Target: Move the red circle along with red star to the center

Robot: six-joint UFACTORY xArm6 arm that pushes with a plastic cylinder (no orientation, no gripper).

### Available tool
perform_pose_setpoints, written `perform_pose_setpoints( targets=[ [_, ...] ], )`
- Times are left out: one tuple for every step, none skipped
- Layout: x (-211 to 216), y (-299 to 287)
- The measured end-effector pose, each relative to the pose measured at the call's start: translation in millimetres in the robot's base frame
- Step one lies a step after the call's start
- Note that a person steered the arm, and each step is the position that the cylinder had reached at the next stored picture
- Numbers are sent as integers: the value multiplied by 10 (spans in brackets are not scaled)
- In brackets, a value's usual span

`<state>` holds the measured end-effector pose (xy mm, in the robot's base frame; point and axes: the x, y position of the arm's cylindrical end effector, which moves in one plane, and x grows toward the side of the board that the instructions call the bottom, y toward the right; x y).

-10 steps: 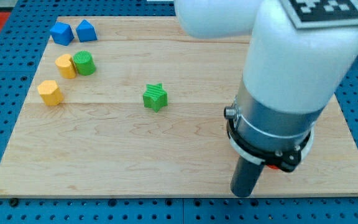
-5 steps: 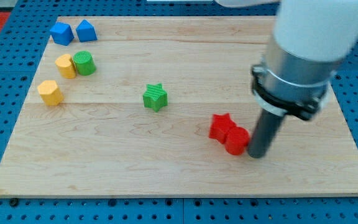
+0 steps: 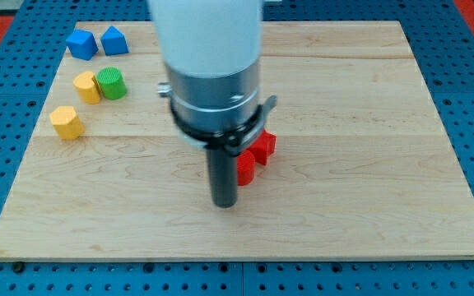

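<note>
A wooden board [image 3: 369,123] lies on a blue pegboard surface, and a large white and grey robot arm [image 3: 210,74] hangs over its middle, ending in a dark rod. The rod's tip [image 3: 224,203] rests on the wood just to the view's left of a red block, apparently the red circle [image 3: 246,168], and seems to stand just clear of it. The red star [image 3: 262,145] sits right behind it, toward the view's top right, touching it. The rod has no jaws to open or close; it can only push. Both red blocks lie near the board's center, so the task looks nearly done. The risk is that a push toward the view's right would drive the pair away from the center. An off-center nudge could also split the two blocks apart. The arm hides part of the middle of the board. At the view's top left, well apart, sit two blue blocks [image 3: 95,41], two yellow blocks [image 3: 67,122] and a green cylinder [image 3: 112,83].
</note>
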<state>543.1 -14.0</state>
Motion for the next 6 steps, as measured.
perform_pose_setpoints(
  targets=[
    [-259, 77],
    [-395, 225],
    [-658, 304],
    [-962, 310],
    [-1058, 421],
    [-1053, 747]
  ],
)
